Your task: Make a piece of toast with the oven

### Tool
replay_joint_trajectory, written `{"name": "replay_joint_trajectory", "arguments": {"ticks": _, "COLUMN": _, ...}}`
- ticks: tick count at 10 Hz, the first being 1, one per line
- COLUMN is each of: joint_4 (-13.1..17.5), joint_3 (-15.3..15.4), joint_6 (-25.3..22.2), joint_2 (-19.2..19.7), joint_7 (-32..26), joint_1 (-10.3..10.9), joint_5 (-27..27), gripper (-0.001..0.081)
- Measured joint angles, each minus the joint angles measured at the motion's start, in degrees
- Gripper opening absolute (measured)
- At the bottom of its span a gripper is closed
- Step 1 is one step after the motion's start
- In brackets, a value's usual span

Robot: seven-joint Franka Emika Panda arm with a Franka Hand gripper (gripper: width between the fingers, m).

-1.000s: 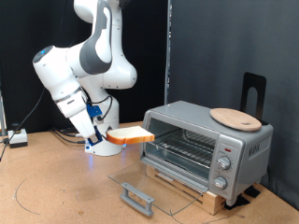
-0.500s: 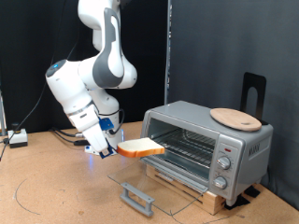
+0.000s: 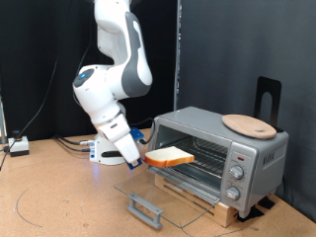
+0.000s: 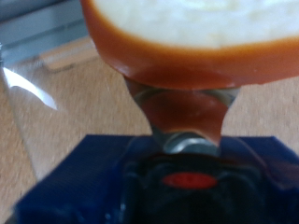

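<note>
The piece of toast [image 3: 169, 156] is a flat pale slice with an orange-brown crust. My gripper [image 3: 144, 158] is shut on the handle of a spatula that carries it and holds it level just in front of the oven's open mouth, above the lowered glass door [image 3: 163, 192]. The oven [image 3: 217, 150] is silver-grey, stands on a wooden base at the exterior view's right, and shows its wire rack [image 3: 197, 155] and two knobs [image 3: 235, 180]. In the wrist view the toast [image 4: 187, 37] fills the frame's upper part, with the spatula's metal neck under its crust.
A round wooden plate [image 3: 249, 124] lies on the oven's top. A black stand [image 3: 267, 97] rises behind it. The brown table [image 3: 59, 197] stretches toward the exterior view's left, with cables and a small box [image 3: 17, 147] at the far left edge.
The arm has swung toward the exterior view's right and lowered, carrying the toast from beside the robot base to the front of the open oven.
</note>
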Motion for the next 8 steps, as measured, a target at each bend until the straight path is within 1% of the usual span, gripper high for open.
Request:
{"name": "replay_joint_trajectory", "arguments": {"ticks": 3, "joint_4": -1.44, "joint_3": 3.86, "joint_6": 3.38, "joint_2": -1.74, "joint_7": 0.17, "joint_1": 2.60, "joint_5": 1.78, "gripper": 0.0409}}
{"name": "replay_joint_trajectory", "arguments": {"ticks": 6, "joint_4": -2.25, "joint_3": 7.93, "joint_6": 7.48, "joint_2": -4.03, "joint_7": 1.32, "joint_1": 4.75, "joint_5": 3.37, "gripper": 0.0409}}
{"name": "replay_joint_trajectory", "arguments": {"ticks": 7, "joint_4": -2.38, "joint_3": 9.38, "joint_6": 8.72, "joint_2": -4.90, "joint_7": 2.24, "joint_1": 5.11, "joint_5": 3.47, "gripper": 0.0409}}
{"name": "replay_joint_trajectory", "arguments": {"ticks": 8, "joint_4": -2.65, "joint_3": 11.17, "joint_6": 11.18, "joint_2": -5.67, "joint_7": 3.04, "joint_1": 5.22, "joint_5": 3.43, "gripper": 0.0409}}
